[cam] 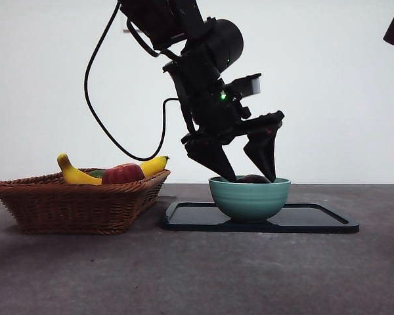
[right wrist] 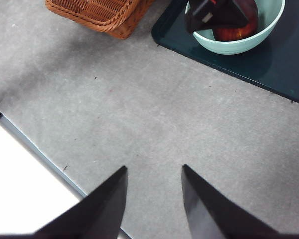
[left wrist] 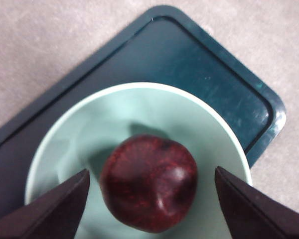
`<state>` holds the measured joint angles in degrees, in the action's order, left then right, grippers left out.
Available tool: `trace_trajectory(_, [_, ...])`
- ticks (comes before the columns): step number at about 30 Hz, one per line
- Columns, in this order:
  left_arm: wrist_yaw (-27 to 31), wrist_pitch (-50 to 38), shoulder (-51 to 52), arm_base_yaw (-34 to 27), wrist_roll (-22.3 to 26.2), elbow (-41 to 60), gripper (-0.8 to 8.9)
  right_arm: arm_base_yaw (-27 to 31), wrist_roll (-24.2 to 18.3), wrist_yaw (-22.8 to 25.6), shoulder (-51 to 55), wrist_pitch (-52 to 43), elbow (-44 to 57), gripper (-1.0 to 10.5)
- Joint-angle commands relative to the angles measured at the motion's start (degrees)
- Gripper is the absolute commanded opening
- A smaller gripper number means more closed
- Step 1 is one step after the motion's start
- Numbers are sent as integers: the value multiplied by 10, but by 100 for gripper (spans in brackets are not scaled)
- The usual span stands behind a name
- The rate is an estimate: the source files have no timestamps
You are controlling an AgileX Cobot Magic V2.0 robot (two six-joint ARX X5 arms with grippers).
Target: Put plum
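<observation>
The dark maroon plum [left wrist: 149, 184] lies in the light green bowl [left wrist: 139, 99], which stands on the dark tray [left wrist: 189, 55]. In the front view only its top [cam: 253, 178] shows above the bowl's rim [cam: 249, 197]. My left gripper [cam: 243, 167] is open, its jaws on either side of the plum and apart from it, tips just inside the bowl; in the left wrist view the gripper [left wrist: 152, 199] shows wide. My right gripper [right wrist: 153, 199] is open and empty, high over bare table, far from the bowl [right wrist: 239, 42].
A wicker basket [cam: 79, 203] stands left of the tray [cam: 315, 220]; it holds a banana [cam: 75, 174], a red apple [cam: 123, 174] and something green. The basket's corner [right wrist: 104, 15] shows in the right wrist view, and the table's edge [right wrist: 35, 154] runs below it.
</observation>
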<state>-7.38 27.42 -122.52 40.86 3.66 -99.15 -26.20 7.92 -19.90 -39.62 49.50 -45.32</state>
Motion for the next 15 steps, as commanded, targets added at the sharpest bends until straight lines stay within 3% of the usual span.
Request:
trace_trajectory(1, [1,-2,-22,8,14,-16,400,-3,-5,-2,-3,-2,0,175])
trace_trajectory(15, [1,17,-23,9,21,-16,299,-3,-5,-2,-2,3,0,175])
